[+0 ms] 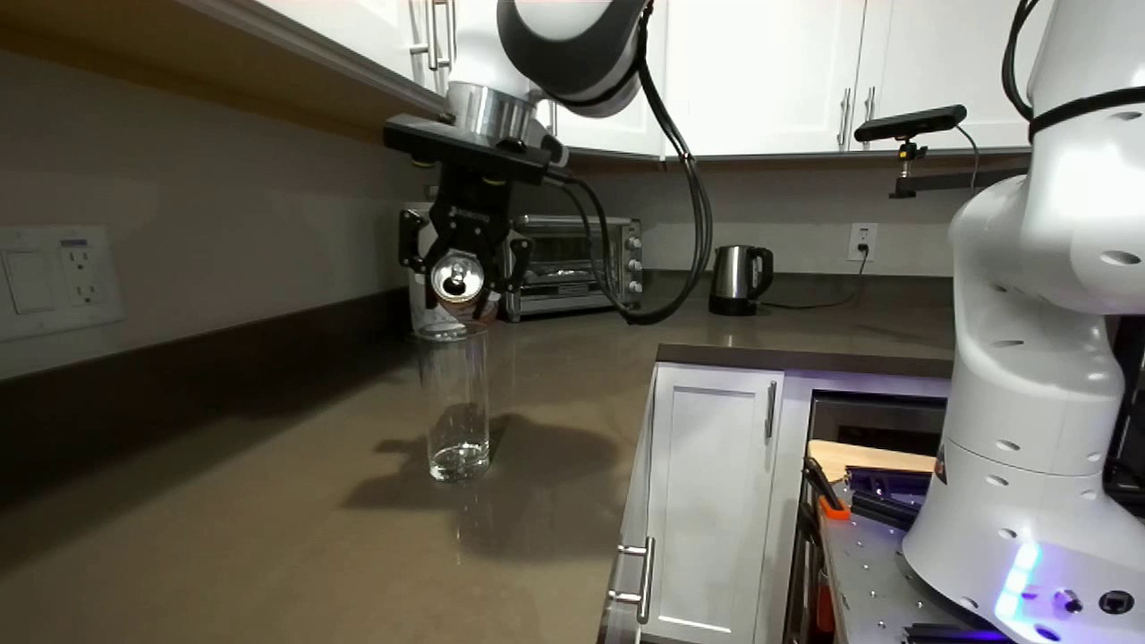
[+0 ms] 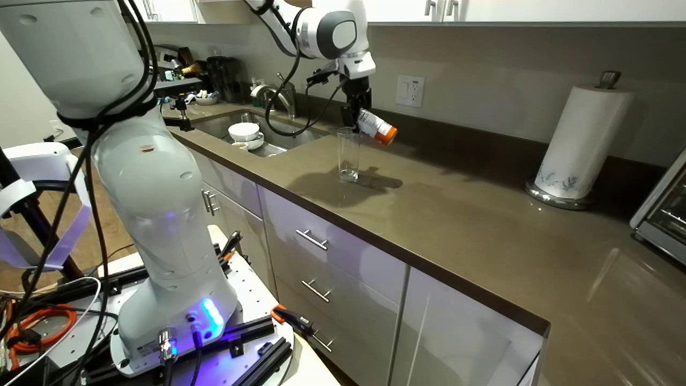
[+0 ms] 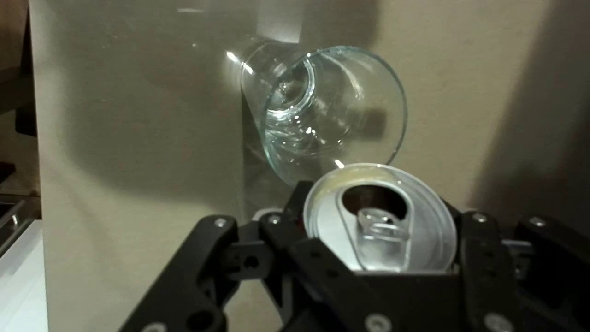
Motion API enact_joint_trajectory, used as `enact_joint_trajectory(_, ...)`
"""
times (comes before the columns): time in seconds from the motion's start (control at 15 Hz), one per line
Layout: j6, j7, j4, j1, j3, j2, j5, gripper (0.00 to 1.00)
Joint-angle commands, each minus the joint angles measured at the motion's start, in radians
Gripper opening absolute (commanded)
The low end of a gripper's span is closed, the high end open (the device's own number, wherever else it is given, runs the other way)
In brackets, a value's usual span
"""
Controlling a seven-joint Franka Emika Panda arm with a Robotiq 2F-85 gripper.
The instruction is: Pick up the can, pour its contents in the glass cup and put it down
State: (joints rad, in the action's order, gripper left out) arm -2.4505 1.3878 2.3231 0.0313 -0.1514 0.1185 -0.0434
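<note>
Can (image 2: 377,126) is off the bench (image 2: 455,225), pinched in the claw (image 1: 459,286) and tilted well over. In an exterior view its white label shows, the orange end pointing down and to the right. In an exterior view the silver top faces the camera, drink hole dark, just above the rim of the glass cup (image 1: 455,394).

Glass cup: upright on the bench in both exterior views, shadows (image 1: 555,456) spread about its foot. Foot catches the light; cannot tell whether liquid lies in it.

Wrist view: black parts of the claw flank the can left and right. Silver top overlaps the near edge of the cup's rim in this view; cannot tell whether the two touch. Pull tab lies beside the drink hole; yellowish patch along the far edge of the top.

Surroundings: in an exterior view, toaster oven (image 1: 559,268) on the far part of the bench, kettle (image 1: 733,279) with black handle to its right. In an exterior view, paper-towel roll (image 2: 584,142) on a metal stand at right, well apart from the cup; at far left, sink (image 2: 217,127) with white bowls (image 2: 243,130) inside.
</note>
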Motion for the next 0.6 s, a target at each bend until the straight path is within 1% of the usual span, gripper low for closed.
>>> enact_joint_trajectory(0.0, -0.043, 0.067, 0.035, 0.007, -0.005, 0.037, 0.055, 0.28)
enact_joint_trajectory(0.53, -0.058, 0.119, 0.049, 0.007, -0.016, 0.042, 0.116, 0.28)
